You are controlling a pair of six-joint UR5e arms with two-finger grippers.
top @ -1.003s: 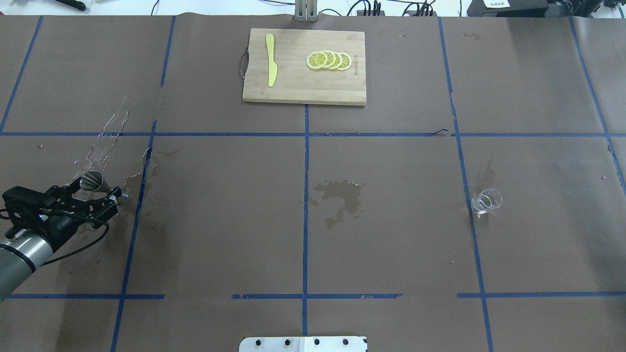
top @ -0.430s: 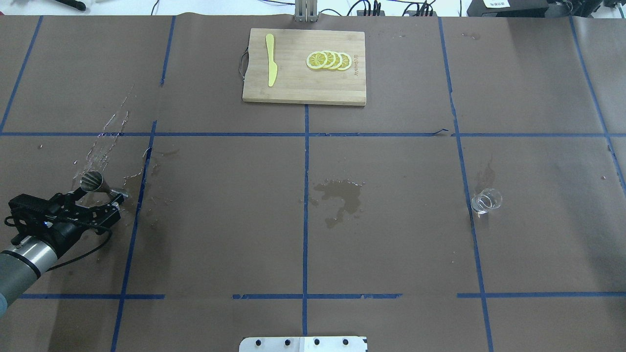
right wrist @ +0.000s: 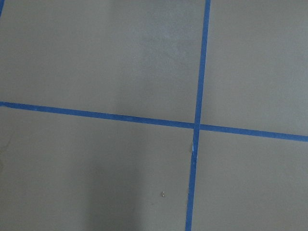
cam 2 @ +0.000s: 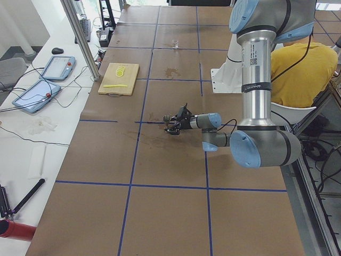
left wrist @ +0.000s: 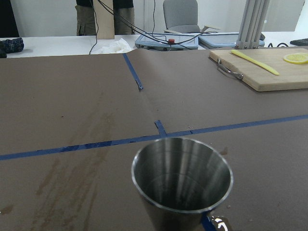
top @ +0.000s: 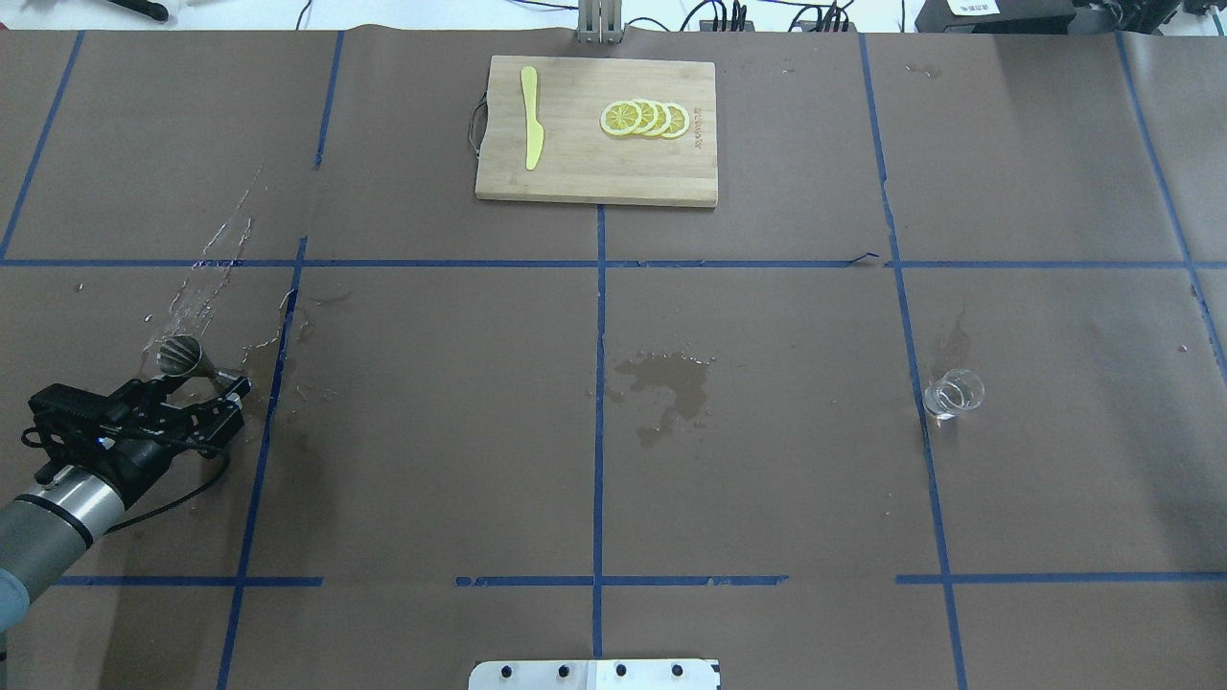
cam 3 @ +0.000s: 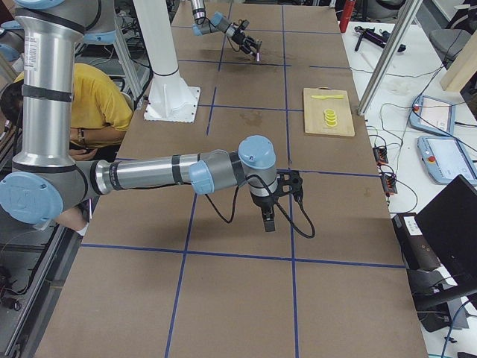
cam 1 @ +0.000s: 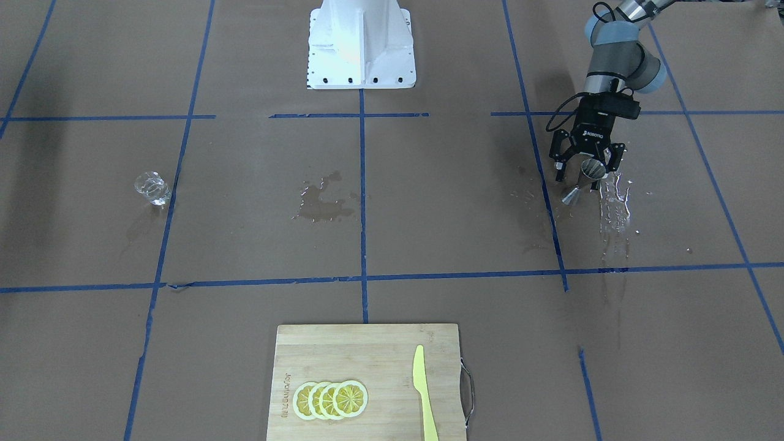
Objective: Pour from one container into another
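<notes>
The steel jigger [top: 182, 356] stands on the brown table at the far left, on the right in the front-facing view [cam 1: 583, 179]. My left gripper [top: 206, 381] is low at it and closing, one finger on each side of the jigger but not yet shut on it [cam 1: 585, 166]. In the left wrist view the jigger's open cup [left wrist: 182, 180] fills the near foreground and looks empty. The clear tumbler [top: 953, 393] sits alone far to the right [cam 1: 152, 187]. My right gripper [cam 3: 267, 218] shows only in the right exterior view, pointing down over bare table; it is open.
A wooden cutting board [top: 594, 168] at the far middle carries lemon slices [top: 644, 118] and a yellow knife [top: 530, 117]. A wet stain [top: 666, 379] marks the table centre, and water streaks [top: 206, 278] lie beyond the jigger. A person in yellow [cam 2: 298, 69] sits behind the robot.
My left gripper has dropped and shifted slightly beside the jigger, and is closing. Jigger and tumbler have not moved.
</notes>
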